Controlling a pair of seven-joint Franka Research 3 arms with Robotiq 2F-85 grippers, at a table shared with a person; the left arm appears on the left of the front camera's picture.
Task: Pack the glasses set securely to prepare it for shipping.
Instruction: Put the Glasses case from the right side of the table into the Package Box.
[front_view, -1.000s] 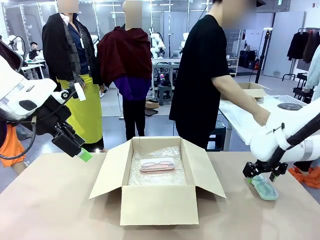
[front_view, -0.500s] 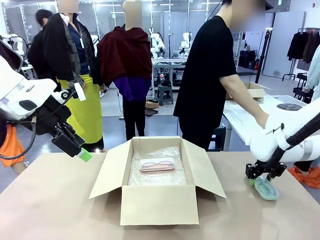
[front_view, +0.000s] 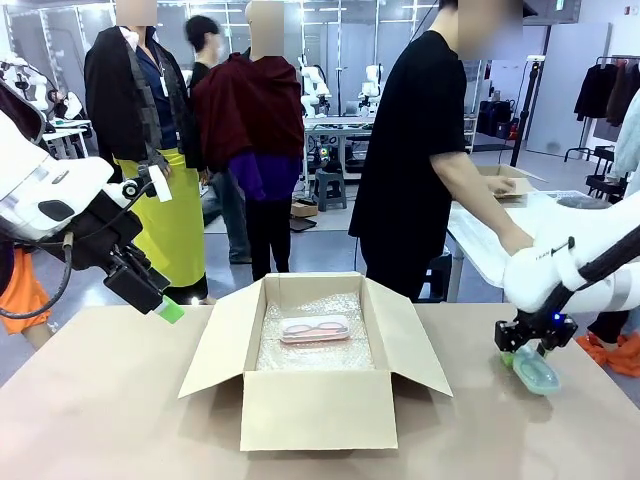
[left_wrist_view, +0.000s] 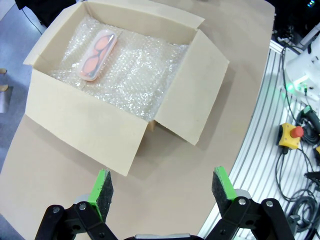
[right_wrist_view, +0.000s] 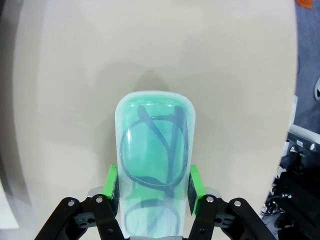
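Note:
The pink glasses case (front_view: 315, 328) lies flat on bubble wrap inside the open cardboard box (front_view: 310, 408); the left wrist view shows this pink case (left_wrist_view: 98, 54) in the box's (left_wrist_view: 85, 131) far corner. At the table's right end my right gripper (front_view: 522, 350) is shut on the mint green glasses case (front_view: 536, 372), which tilts just above the tabletop. In the right wrist view the green pads (right_wrist_view: 113, 186) press both long sides of the mint case (right_wrist_view: 154, 150). My left gripper (front_view: 166, 308) hangs open and empty, left of the box and above the table (left_wrist_view: 162, 181).
A person in a black shirt (front_view: 415, 160) stands behind the table's far right side, hands on another table. The box flaps (front_view: 418, 335) spread outward to both sides. Bare brown tabletop (front_view: 100, 400) lies left of and in front of the box. A metal rail with cables (left_wrist_view: 290, 125) borders the table.
My right gripper has closed on the mint green case and raised it slightly, tilting it. The left arm has stayed still. People in the background have shifted.

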